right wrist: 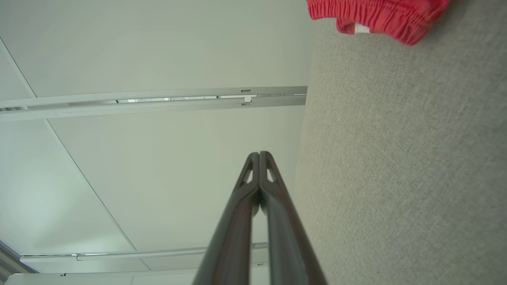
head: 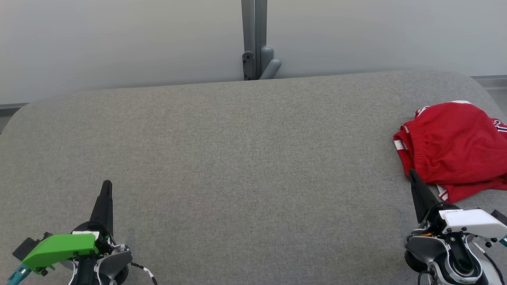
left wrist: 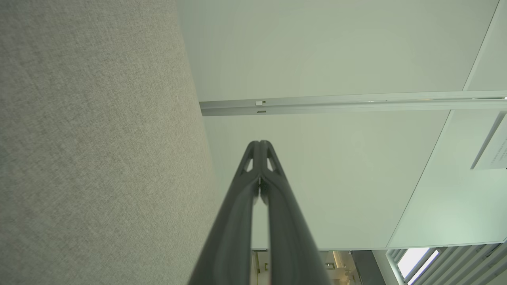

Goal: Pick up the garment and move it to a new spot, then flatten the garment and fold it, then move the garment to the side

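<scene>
Grey fabric surface (head: 237,158), red garment (head: 451,146) folded, cut off at right edge

You have soft, even, bright light over the grey cloth surface (head: 237,158), with only faint shadows in the sharp head view, while both wrist views carry a greenish cast and blur the near fingers (left wrist: 231,237), and the left one blows out a corner window (left wrist: 412,261).
</scene>
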